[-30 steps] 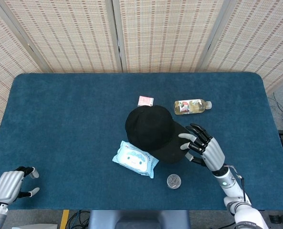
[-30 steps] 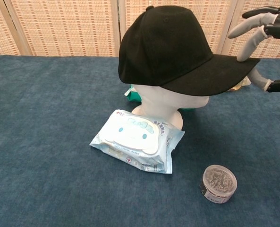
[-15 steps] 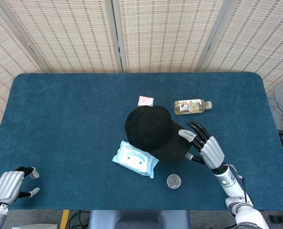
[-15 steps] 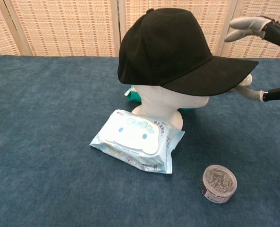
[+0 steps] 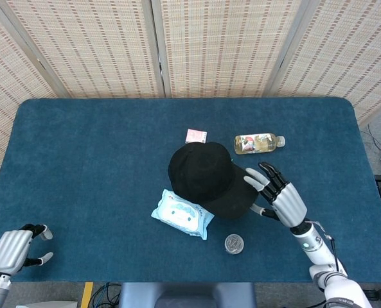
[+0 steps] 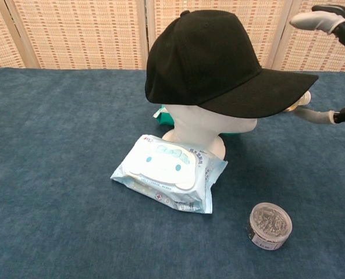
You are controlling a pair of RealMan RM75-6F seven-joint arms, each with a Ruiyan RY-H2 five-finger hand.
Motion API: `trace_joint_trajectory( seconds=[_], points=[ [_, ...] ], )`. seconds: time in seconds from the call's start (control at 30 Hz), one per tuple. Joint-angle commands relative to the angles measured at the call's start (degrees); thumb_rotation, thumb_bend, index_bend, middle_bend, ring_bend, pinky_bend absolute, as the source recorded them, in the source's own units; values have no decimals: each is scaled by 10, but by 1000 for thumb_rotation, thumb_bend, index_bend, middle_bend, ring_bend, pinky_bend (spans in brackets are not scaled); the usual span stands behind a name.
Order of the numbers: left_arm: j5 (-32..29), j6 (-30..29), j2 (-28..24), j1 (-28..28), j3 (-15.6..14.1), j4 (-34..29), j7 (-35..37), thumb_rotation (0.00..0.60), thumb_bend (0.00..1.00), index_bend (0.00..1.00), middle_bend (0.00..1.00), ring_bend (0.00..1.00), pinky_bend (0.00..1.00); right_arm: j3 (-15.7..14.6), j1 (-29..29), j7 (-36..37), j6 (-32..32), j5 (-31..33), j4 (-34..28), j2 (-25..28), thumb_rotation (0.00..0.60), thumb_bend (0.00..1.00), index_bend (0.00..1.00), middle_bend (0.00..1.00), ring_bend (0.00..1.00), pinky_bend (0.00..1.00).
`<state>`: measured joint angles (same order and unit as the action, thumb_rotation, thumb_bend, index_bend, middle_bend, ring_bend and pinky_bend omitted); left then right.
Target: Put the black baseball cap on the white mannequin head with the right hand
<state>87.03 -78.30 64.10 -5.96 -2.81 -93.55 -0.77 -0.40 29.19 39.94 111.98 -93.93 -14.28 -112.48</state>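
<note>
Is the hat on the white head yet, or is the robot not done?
Looks done: the black cap sits on the white mannequin head. Nothing is in hand: the right hand is open beside the brim, not gripping. Probably all that's left is pulling that hand away.

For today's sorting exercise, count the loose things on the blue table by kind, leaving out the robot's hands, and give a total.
Black baseball cap: 1
White mannequin head: 1
Pale blue wet-wipes pack: 1
Clear plastic drink bottle: 1
Small round clear-lidded tin: 1
Small pink packet: 1
Green pack: 1
Total: 7
</note>
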Motion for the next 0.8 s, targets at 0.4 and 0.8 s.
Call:
trace_joint_trajectory(
  seconds=[0.4, 0.8],
  points=[
    [3, 1, 3, -2, 0, 2, -2, 600, 130, 498, 514, 398, 678, -37, -56, -283, -44, -22, -384, 238, 600, 0, 0, 205, 13, 101],
    [-2, -5, 0, -1, 5, 2, 0, 600, 130, 498, 514, 398, 678, -49, -115, -536, -129, 32, -762, 457, 600, 0, 214, 368, 167, 119]
  ],
)
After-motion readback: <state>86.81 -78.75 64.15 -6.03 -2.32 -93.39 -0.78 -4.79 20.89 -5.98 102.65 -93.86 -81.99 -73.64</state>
